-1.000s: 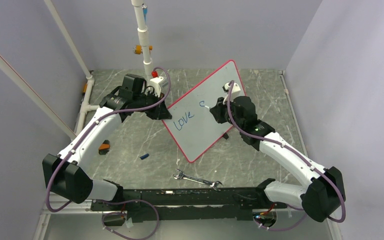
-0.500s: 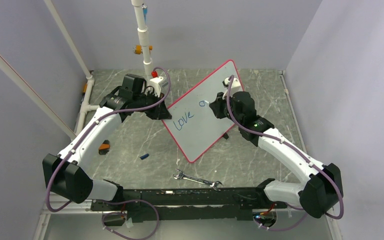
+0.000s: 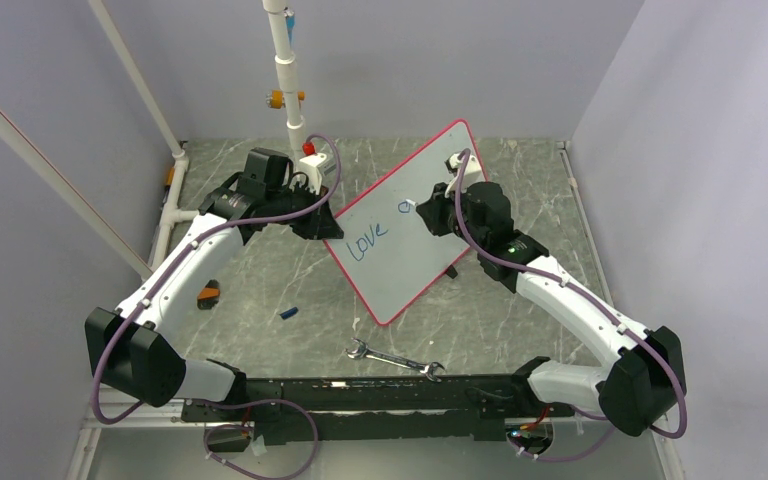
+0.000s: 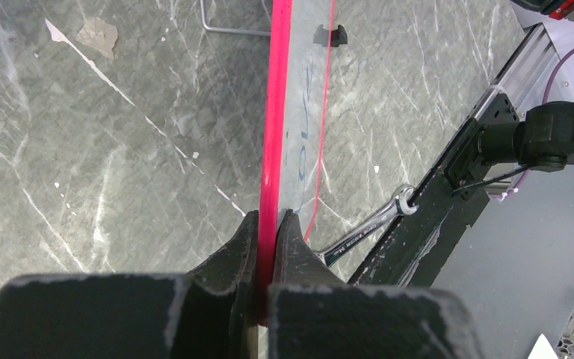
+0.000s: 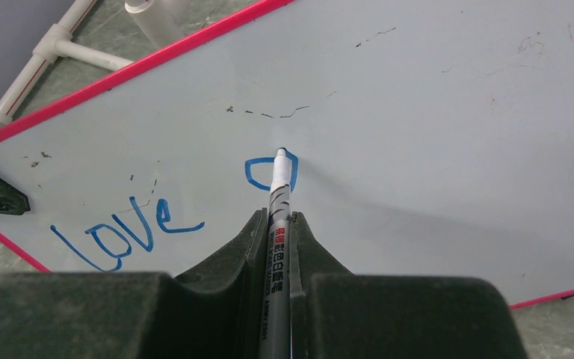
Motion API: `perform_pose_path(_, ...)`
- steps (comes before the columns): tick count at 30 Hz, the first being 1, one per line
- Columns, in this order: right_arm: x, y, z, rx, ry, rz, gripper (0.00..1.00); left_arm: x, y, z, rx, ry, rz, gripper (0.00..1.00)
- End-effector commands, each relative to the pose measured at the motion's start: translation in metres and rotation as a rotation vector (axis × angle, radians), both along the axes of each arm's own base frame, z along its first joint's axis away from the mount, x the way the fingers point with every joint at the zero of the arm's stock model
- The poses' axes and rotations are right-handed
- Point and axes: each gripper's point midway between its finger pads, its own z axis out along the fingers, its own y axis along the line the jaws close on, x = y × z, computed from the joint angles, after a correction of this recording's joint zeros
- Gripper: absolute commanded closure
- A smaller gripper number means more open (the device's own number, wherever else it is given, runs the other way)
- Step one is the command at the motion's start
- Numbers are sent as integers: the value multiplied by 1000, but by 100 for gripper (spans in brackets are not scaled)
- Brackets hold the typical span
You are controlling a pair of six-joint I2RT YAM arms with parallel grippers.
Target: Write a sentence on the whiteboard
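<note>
The whiteboard [image 3: 405, 225] stands tilted on the table, white with a thin red-pink rim [image 4: 275, 112]. My left gripper [image 4: 267, 218] is shut on that rim at the board's left edge [image 3: 325, 232]. My right gripper [image 5: 277, 217] is shut on a grey marker [image 5: 279, 202], and the marker tip touches the board at the top right of a blue round letter [image 5: 265, 173]. The sentence on the board reads "love" [image 5: 123, 235] followed by that one round letter [image 3: 405, 207].
A steel wrench [image 3: 392, 359] lies on the table in front of the board, near the black rail [image 3: 360, 395]. A small blue piece [image 3: 288, 313] and an orange-black piece [image 3: 208, 294] lie at the left. White pipes [image 3: 287, 75] stand behind the board.
The round letter after "love" went from an open curve to a closed loop. My right gripper shifted slightly up with the marker. The left arm stayed still.
</note>
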Motion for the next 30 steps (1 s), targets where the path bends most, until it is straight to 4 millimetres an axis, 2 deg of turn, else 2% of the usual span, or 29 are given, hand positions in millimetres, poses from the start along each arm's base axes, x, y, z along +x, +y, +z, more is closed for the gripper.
perform_pose_path(1, 3, 7, 18, 42, -52, 19, 100, 22, 46, -37, 292, -65, 107, 100)
perform_pose_path(10, 2, 0, -3, 9, -5, -12, 100, 22, 46, -37, 293, -64, 108, 100)
perform_pose_path(15, 0, -15, -16, -34, 22, -77, 100, 22, 46, -38, 293, -61, 108, 100)
perform_pose_path(23, -2, -21, -13, -42, 24, -102, 100, 22, 47, -38, 296, -62, 109, 100)
perform_pose_path(30, -1, -32, 8, -35, -17, -154, 100, 22, 47, -38, 295, -63, 109, 100)
